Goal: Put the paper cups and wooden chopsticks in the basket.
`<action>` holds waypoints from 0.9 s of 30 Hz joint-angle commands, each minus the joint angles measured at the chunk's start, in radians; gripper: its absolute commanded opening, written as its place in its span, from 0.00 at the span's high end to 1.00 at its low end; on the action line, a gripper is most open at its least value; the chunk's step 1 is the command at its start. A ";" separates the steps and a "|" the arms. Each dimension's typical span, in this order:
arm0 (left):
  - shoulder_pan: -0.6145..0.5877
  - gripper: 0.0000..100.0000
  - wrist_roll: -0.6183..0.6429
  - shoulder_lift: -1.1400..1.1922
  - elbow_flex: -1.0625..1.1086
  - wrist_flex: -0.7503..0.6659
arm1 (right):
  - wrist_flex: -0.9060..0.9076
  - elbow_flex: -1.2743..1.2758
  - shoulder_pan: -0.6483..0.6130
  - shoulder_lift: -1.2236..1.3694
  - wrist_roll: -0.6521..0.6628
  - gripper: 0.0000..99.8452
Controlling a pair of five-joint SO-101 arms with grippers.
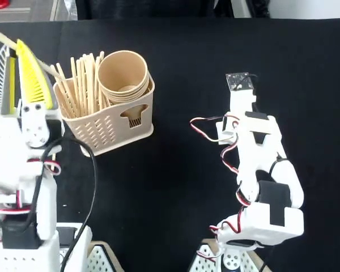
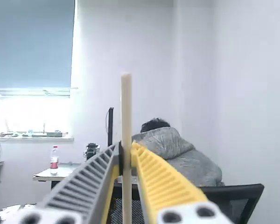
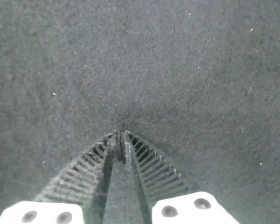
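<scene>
From where I stood, the job looked nearly done. The basket (image 1: 110, 129) sat on the left half of the black surface (image 1: 175, 187), toward its far edge. A stack of paper cups (image 1: 123, 71) was nested in the basket's right side and a bundle of wooden chopsticks (image 1: 85, 79) stood upright in its left.

The left gripper (image 1: 12, 48) was raised just beside the basket, on the side nearer the surface's left edge. Its yellow and white fingers (image 2: 154, 172) were clamped on one more chopstick (image 2: 126, 116). That stick slanted from beyond the left edge down toward the basket's near rim, and I couldn't tell whether its lower end touched the rim or hung just short of it.

The right gripper (image 3: 120, 140) pointed straight down at the right half of the surface, well apart from the basket. Its fingers were pressed together with nothing between them.

I judged the step in hand to be delivering this single chopstick. The next move would call for bringing its lower end over the side where the others stood. It would then need tipping more upright so it slid in alongside them rather than catching on the rim or knocking the cups, and only then should the fingers let go
</scene>
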 commanded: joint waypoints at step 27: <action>-0.019 0.81 0.078 0.012 0.163 0.299 | -0.011 -0.005 0.008 -0.010 0.009 0.99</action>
